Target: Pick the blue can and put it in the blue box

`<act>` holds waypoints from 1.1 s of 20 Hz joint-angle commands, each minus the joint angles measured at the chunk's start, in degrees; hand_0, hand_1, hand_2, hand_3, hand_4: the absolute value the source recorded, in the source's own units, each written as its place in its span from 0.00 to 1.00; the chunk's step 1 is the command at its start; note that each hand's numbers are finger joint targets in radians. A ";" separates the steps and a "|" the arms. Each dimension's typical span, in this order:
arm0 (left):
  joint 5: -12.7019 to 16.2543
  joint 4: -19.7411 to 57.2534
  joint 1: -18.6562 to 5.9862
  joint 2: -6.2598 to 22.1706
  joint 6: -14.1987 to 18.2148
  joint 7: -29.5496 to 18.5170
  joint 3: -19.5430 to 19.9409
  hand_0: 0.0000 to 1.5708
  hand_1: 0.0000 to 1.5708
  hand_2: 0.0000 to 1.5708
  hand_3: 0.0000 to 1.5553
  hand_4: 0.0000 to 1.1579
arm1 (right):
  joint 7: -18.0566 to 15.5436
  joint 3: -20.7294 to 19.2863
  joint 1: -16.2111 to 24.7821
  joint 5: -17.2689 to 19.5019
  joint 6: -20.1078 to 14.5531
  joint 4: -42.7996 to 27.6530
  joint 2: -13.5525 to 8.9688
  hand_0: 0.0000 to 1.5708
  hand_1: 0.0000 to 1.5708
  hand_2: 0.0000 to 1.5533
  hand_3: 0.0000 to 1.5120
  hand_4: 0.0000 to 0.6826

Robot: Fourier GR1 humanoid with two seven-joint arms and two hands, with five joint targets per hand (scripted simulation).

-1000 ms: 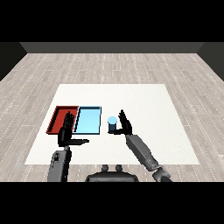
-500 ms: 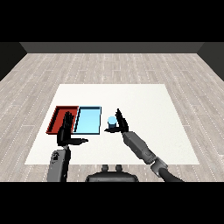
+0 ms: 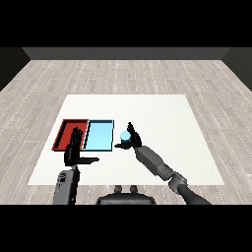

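While I watch from the head view, the white table (image 3: 147, 106) fills the middle of my screen, set on a grey plank floor (image 3: 59, 78). On it I see the red tray (image 3: 66, 134) and the light blue tray (image 3: 98, 135) lying side by side, touching along one edge, the red one to the outside.

My right forearm (image 3: 155, 163) comes in from the lower right corner and angles up toward the trays. My left forearm (image 3: 66, 184) rises from the lower left.

My left hand (image 3: 75, 151) stands with its fingers straight and pointing up, thumb stuck out sideways toward the right; it holds nothing. Its fingertips overlap the inside of the red tray in this view, and the blue tray sits just beyond the thumb side.

My right hand (image 3: 132, 140) is open beside the blue can (image 3: 125, 135), thumb on the left of it and fingers rising behind it. The can sits between thumb and fingers, upright as far as I can tell, just beside the blue tray's right edge and outside it. Whether the can touches the table, I cannot tell.
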 commanded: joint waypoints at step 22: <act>0.78 0.71 0.83 0.07 0.17 -1.91 2.01 0.00 0.00 0.00 0.00 0.00 | 12.70 21.15 -8.95 -7.06 -20.95 8.26 0.01 0.93 0.93 0.98 0.99 0.77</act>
